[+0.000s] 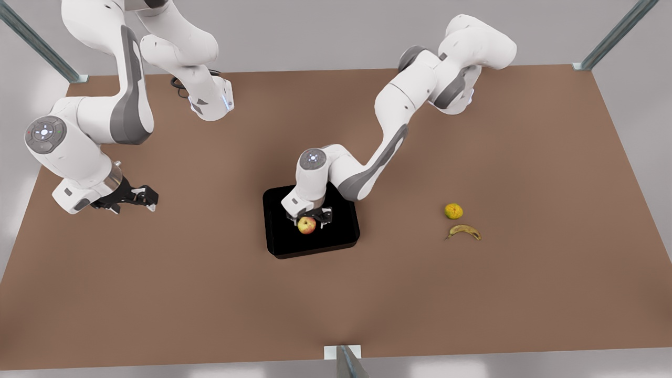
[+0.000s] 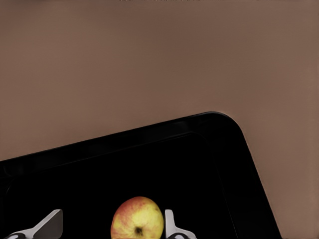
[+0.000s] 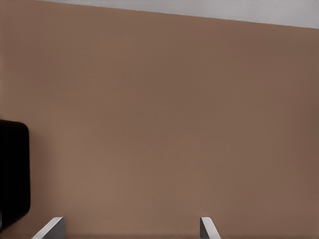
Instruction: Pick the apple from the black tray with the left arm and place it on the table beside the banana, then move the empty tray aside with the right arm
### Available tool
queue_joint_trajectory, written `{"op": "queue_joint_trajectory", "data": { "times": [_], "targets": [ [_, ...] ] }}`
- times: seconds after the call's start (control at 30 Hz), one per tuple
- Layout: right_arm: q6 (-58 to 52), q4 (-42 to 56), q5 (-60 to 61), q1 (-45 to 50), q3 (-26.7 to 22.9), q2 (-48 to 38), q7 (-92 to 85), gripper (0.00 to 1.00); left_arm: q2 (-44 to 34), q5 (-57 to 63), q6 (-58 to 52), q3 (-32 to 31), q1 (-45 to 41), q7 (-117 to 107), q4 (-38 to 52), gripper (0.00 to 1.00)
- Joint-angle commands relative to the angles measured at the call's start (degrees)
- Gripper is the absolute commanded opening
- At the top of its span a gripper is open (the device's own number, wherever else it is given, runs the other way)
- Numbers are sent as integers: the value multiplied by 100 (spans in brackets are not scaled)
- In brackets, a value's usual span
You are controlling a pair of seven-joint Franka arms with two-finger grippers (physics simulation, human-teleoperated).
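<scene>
- While the apple [image 1: 306, 226] sits in the tray [image 1: 278, 242], left gripper [image 1: 308, 217] straddles it, fingers [image 2: 172, 225] apart, one nearly touching.
- Advice: centre, close squarely, lift clear of walls.
- Right gripper [image 1: 135, 198]: spread, waiting well aside over the table [image 1: 210, 294].
- Banana [image 1: 464, 231]: far off.

My left gripper [image 1: 310, 216] hangs low with its fingers [image 2: 172, 225] spread wide; my right gripper [image 1: 137, 198] waits apart, also open.
</scene>
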Motion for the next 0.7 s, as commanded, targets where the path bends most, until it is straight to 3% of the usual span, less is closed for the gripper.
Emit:
{"op": "queue_joint_trajectory", "data": {
  "times": [0.0,0.17,0.23,0.67],
  "targets": [
    [-5,3,1,-8,-1,-5,-31,100,45,259,668,24,-32,-2547,12,100],
    [-5,3,1,1,-1,-5,-31,100,212,303,738,339,-190,-2398,20,100],
    [4,3,1,-8,-1,-5,-31,100,203,277,193,314,-217,-2090,12,100],
    [4,3,1,-8,-1,-5,-31,100,396,312,255,208,-366,-2081,-41,100]
  ]
}}
